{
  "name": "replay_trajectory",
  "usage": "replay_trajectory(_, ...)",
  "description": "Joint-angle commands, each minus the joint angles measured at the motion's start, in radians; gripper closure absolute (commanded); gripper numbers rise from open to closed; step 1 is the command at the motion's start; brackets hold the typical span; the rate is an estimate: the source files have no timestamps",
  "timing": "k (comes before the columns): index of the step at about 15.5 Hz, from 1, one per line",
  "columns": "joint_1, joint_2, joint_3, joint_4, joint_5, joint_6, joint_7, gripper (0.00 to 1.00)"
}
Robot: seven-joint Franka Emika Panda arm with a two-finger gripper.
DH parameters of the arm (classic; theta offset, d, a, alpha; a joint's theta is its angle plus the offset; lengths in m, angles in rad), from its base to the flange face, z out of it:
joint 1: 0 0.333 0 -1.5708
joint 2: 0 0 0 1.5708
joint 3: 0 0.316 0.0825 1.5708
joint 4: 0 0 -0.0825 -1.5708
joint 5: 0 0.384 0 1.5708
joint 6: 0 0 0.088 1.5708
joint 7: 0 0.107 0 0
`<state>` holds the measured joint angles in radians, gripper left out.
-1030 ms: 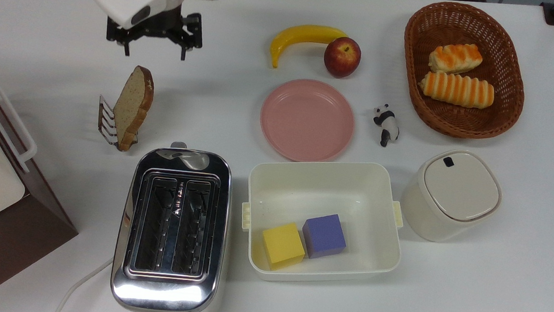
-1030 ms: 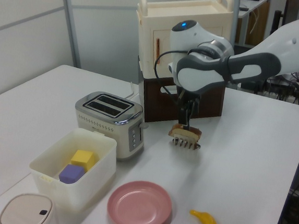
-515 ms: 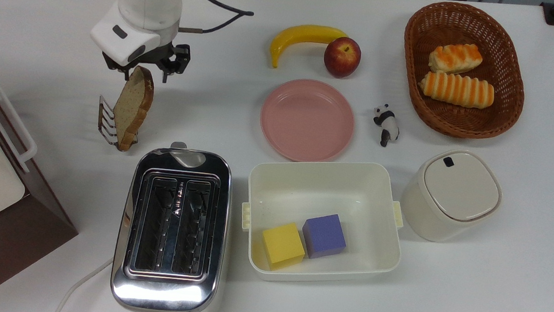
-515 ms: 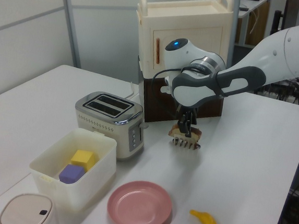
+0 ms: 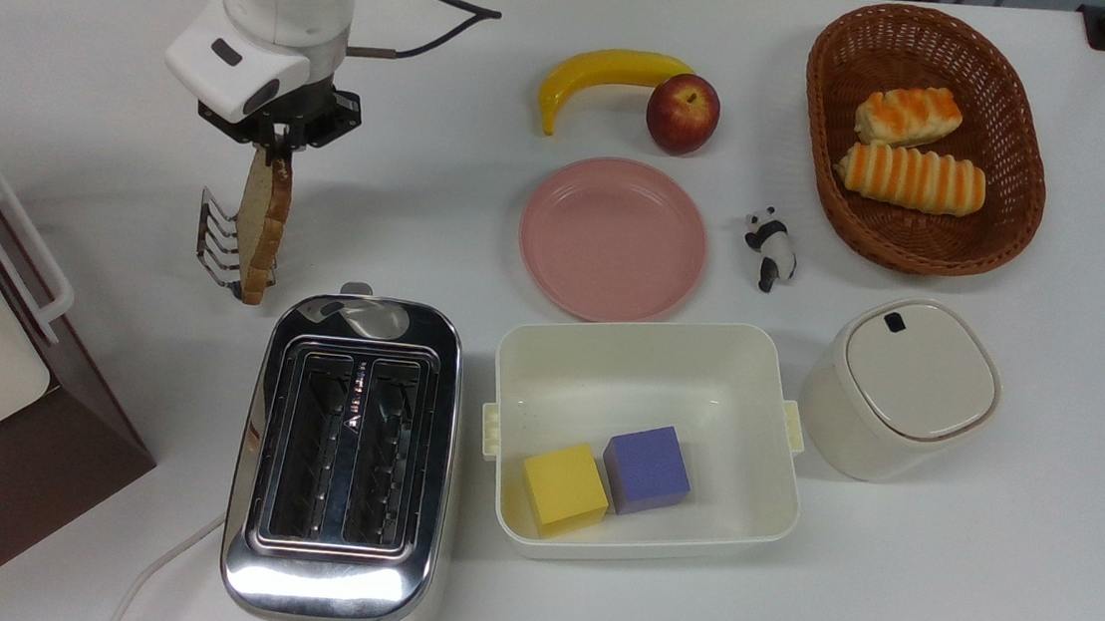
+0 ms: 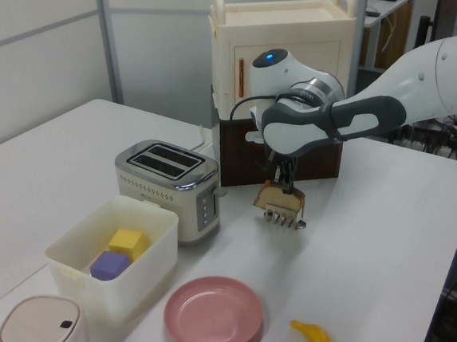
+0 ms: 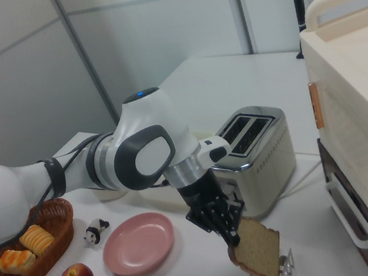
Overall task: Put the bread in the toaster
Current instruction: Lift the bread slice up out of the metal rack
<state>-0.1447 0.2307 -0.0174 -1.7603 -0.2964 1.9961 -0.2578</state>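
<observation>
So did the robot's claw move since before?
Yes. In the top view the gripper has come down from the bare table above the toast rack onto the top of the bread, closing on it and tipping the slice more upright.

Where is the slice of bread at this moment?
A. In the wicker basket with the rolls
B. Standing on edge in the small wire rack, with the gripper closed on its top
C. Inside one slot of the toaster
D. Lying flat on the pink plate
B. The slice of bread stands on edge in the wire toast rack, and the gripper is shut on its top crust; both slots of the toaster are empty.
</observation>
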Motion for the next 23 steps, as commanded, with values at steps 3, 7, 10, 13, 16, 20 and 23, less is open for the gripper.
replay_trajectory(3, -0.004, -0.016, -0.004, 0.047, -0.01, -0.003, -0.02, 1.0)
replay_trajectory(7, -0.006, -0.008, -0.006, 0.172, 0.003, -0.063, -0.009, 1.0)
replay_trajectory(10, -0.006, -0.004, -0.007, 0.292, 0.092, -0.134, 0.046, 1.0)
replay_trajectory(13, -0.004, -0.004, -0.006, 0.327, 0.146, -0.132, 0.135, 1.0)
replay_trajectory(16, -0.003, 0.022, -0.006, 0.378, 0.206, -0.122, 0.23, 1.0)
replay_trajectory(20, -0.004, 0.09, 0.007, 0.494, 0.264, -0.116, 0.32, 1.0)
replay_trajectory(23, -0.001, 0.111, 0.008, 0.507, 0.322, -0.003, 0.399, 1.0)
